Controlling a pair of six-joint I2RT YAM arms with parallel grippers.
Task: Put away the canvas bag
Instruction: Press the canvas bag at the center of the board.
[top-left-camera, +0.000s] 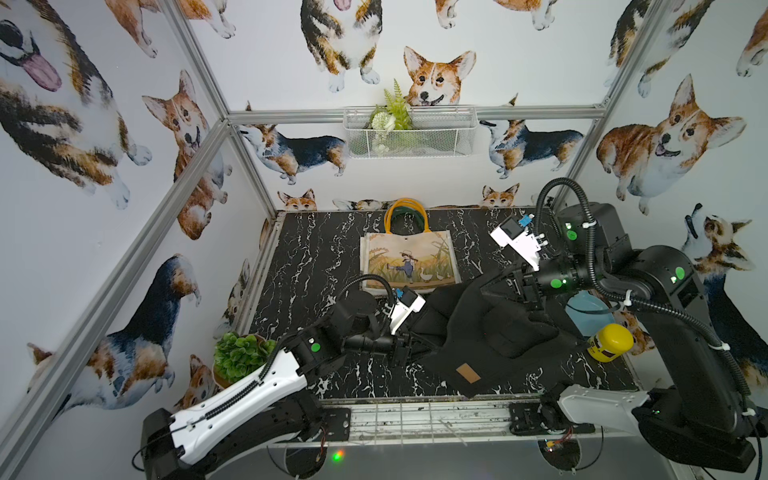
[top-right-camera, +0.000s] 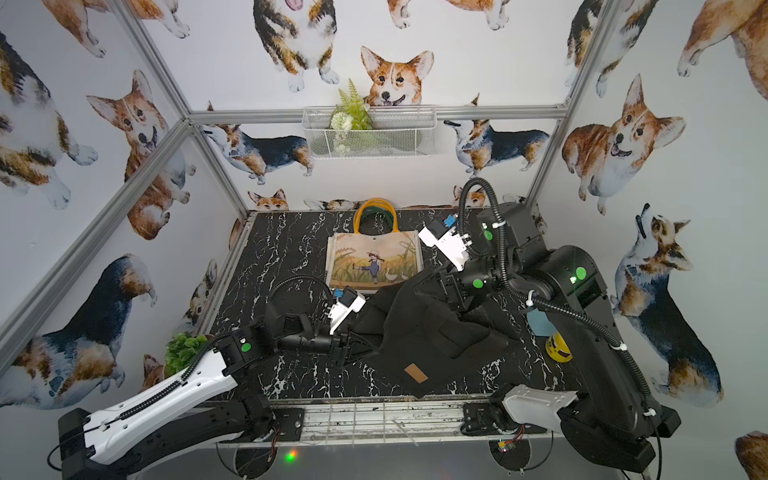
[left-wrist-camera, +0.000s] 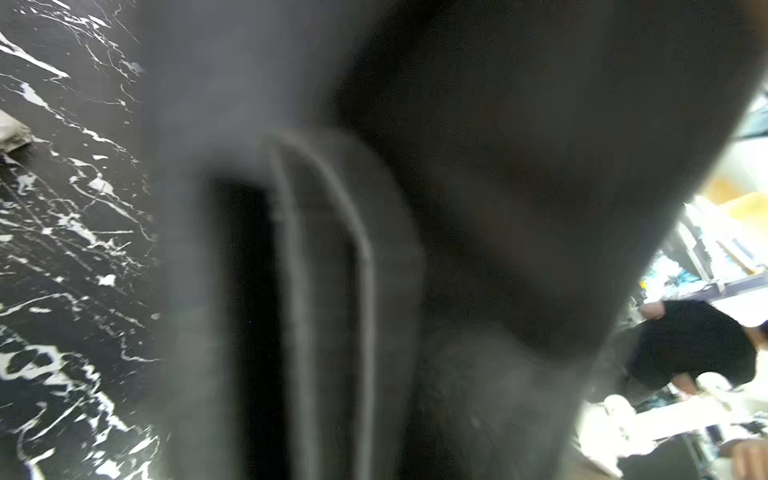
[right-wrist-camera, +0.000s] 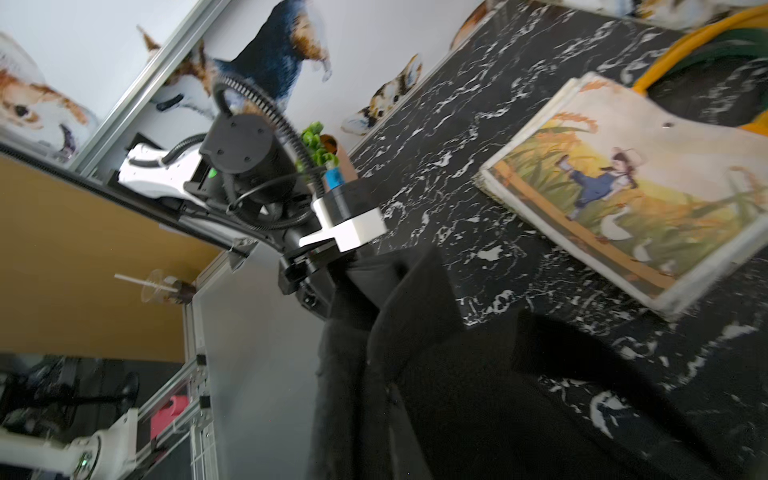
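Seen from my remote station: the black canvas bag (top-left-camera: 490, 332) is held up, rumpled, over the near half of the marble-patterned table (top-left-camera: 316, 249). Its brown patch (top-left-camera: 468, 372) faces up; I can read no writing on it. The label on the yellow tub (top-left-camera: 611, 341), at the table's right edge, is too small to read.

Just behind the black bag lies a printed tote (top-left-camera: 409, 259) with yellow handles, showing a child in a hat with geese. A potted plant (top-left-camera: 239, 355) sits at the near left corner, and a wire basket (top-left-camera: 440, 137) hangs on the back wall.

My right claw (top-left-camera: 492, 286), reaching in from the right, is pinched on a raised fold of the black bag. My left claw (top-left-camera: 415, 343) is raised, pressed into the bag's left edge. Cloth fills its wrist camera, so I cannot tell its state.
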